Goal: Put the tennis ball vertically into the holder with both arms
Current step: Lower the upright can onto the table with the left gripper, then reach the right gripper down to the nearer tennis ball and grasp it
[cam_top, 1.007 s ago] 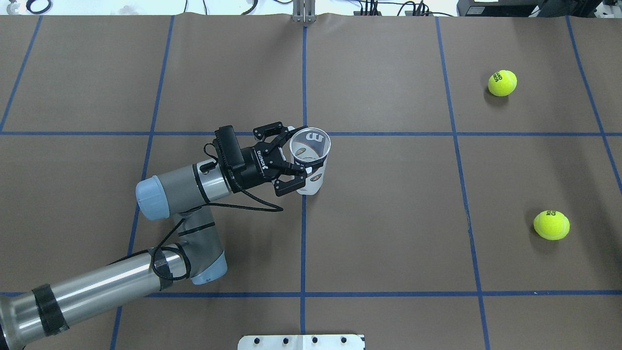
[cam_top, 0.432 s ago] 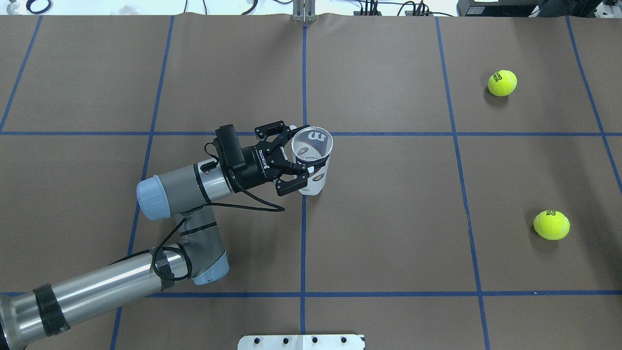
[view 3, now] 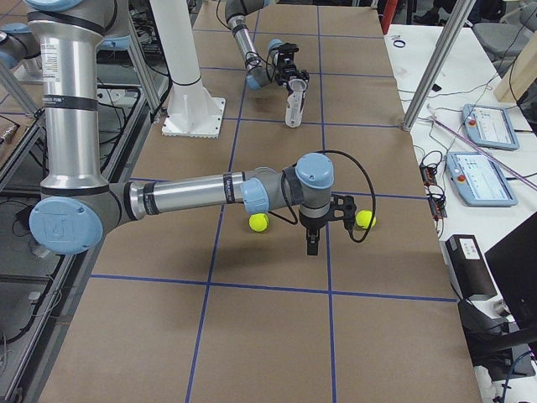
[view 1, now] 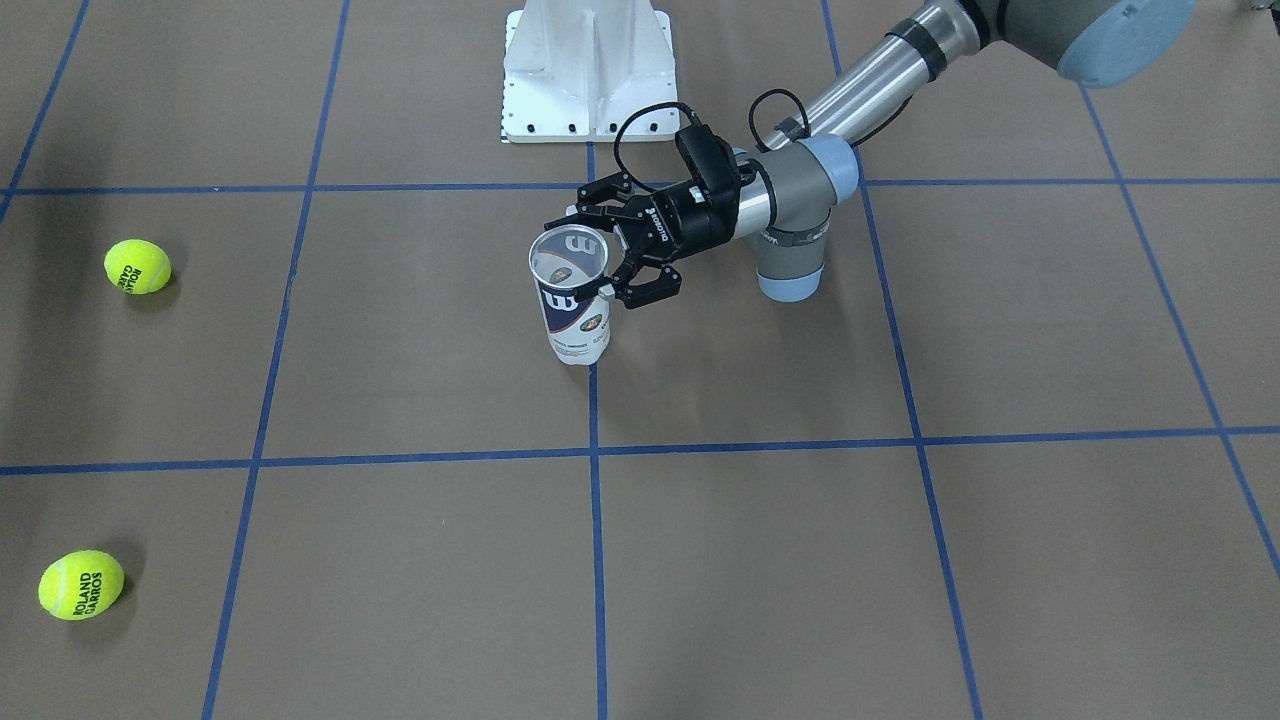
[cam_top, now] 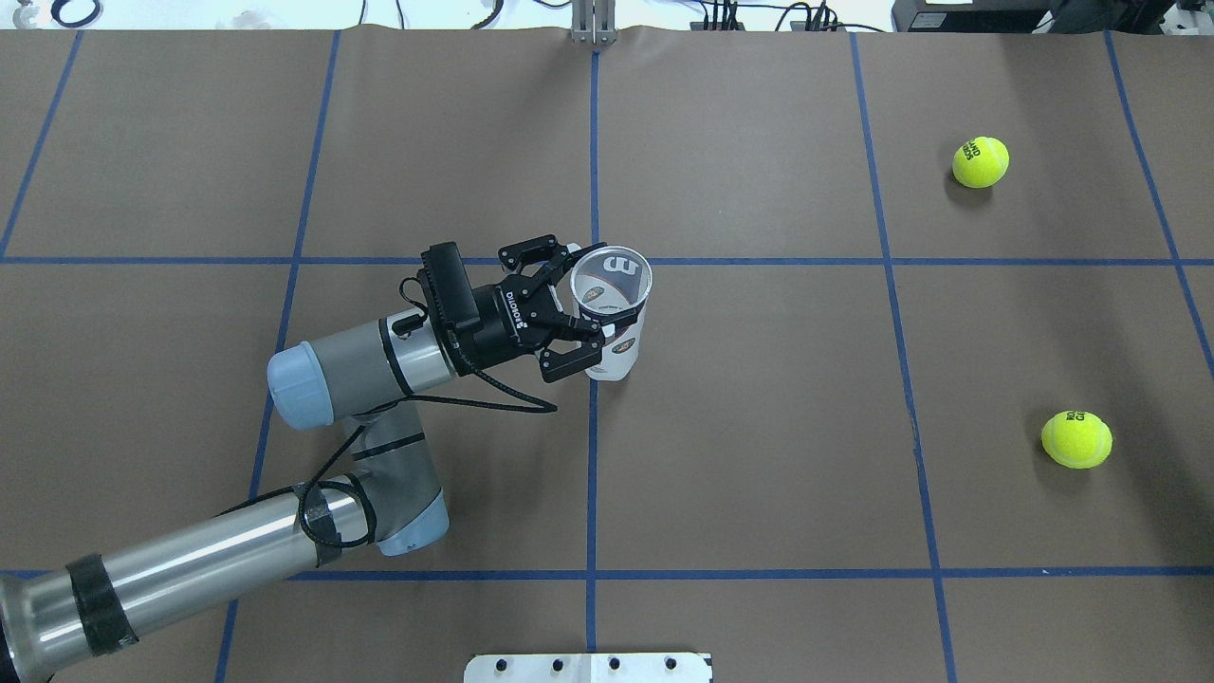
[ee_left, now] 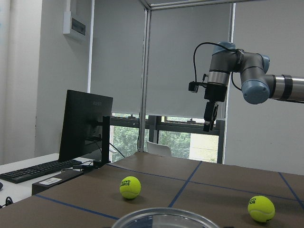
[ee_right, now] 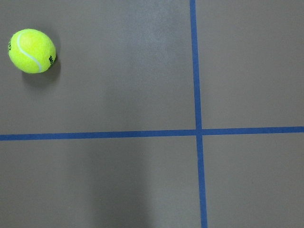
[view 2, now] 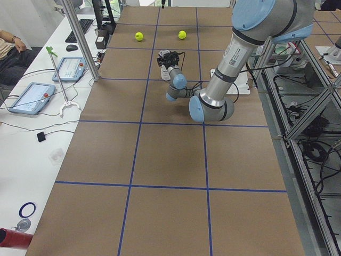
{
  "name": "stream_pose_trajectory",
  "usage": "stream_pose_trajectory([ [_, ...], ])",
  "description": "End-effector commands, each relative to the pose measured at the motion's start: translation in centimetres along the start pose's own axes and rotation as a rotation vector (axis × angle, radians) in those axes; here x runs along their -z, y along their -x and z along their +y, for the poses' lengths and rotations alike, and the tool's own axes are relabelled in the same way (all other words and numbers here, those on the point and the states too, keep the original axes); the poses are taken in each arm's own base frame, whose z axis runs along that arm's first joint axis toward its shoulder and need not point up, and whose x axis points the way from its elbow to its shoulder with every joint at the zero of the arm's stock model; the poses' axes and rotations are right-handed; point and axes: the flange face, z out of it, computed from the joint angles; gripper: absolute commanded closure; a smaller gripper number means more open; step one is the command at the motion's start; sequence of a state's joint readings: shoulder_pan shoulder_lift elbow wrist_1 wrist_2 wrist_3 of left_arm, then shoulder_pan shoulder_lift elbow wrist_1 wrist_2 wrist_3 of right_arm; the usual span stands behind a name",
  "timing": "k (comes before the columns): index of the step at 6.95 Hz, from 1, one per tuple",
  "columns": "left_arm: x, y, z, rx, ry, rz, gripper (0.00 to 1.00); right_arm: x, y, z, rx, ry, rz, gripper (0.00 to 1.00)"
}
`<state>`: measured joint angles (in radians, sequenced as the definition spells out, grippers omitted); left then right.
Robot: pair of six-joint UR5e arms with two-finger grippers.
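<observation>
Holder (view 1: 572, 315), seemingly clamped near its rim by the left gripper (view 1: 582, 255), could be tipped over if swung sideways too fast.

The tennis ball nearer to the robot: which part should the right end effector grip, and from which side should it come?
Probably from straight above, closing across the widest middle of the tennis ball. It is round and lies alone on the flat table, so its sides are free. A top hold also suits lowering it into the upright holder.
</observation>
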<state>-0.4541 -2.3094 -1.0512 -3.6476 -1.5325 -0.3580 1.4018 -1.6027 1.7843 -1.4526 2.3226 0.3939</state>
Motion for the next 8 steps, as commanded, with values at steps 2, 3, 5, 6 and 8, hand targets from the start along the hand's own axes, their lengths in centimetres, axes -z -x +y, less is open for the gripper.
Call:
stream_pose_trajectory([
  [2,0.0,0.0,-0.1,0.001,-0.002,0.001,0.23,-1.5,7.1,6.3,-0.063,0.044,-0.041,0.0],
  [3,0.0,0.0,-0.1,0.003,-0.003,0.001,0.23,-3.3,8.2,8.7,-0.089,0.029,-0.068,0.0],
  [5,0.2,0.1,0.0,0.002,-0.002,0.0,0.23,-7.0,11.3,12.3,-0.111,-0.011,-0.065,0.0],
  [6,0.3,0.1,0.0,0.003,-0.001,-0.001,0.23,-8.7,11.8,14.0,-0.081,-0.024,-0.038,0.0],
  [8,0.4,0.1,0.1,0.004,0.001,0.0,0.23,-10.7,10.6,16.9,-0.017,-0.037,0.007,0.0],
])
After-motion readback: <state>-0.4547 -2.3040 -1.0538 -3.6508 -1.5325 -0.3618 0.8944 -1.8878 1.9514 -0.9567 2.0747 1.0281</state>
